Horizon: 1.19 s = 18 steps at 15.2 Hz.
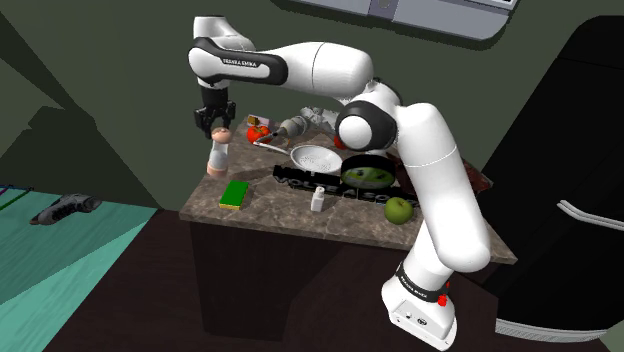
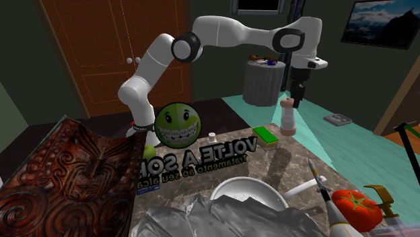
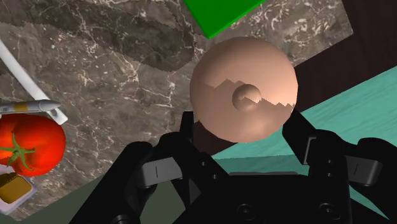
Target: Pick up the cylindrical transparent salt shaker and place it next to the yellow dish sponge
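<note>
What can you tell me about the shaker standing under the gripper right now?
The shaker is mill-shaped: a pinkish-tan domed cap with a small round knob, a narrow pale neck and a wider pale body. It looks opaque rather than clear. It stands upright on the dark marbled counter near its corner, a little apart from the green-topped sponge. The open gripper hangs directly over the cap, a finger on either side, not clasping it.

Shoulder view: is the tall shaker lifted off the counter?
No, the tall shaker stands upright on the counter, with the gripper just above its top.
</note>
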Available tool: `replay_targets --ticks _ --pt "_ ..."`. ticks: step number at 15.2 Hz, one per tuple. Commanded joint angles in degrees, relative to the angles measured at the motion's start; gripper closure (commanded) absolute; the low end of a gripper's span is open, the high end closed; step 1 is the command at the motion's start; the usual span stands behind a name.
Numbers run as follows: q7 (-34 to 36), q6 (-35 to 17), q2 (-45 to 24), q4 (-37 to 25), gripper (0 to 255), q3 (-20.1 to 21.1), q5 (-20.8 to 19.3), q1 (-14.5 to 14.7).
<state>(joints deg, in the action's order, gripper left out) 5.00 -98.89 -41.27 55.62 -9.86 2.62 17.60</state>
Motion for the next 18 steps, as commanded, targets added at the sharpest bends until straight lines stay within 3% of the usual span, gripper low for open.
replay_targets --ticks 1,8,16,17,18 --pt "0.1 -1.7 0.2 1.9 255 0.0 0.0 0.2" --pt "0.2 -7.1 0.4 7.5 255 0.0 0.0 0.5" --pt "0.2 -7.1 0.4 7.4 255 0.0 0.0 0.5" --pt "0.2 -7.0 0.4 7.4 0 0.0 0.0 0.5" --pt "0.2 -7.1 0.4 7.4 0 0.0 0.0 0.5"
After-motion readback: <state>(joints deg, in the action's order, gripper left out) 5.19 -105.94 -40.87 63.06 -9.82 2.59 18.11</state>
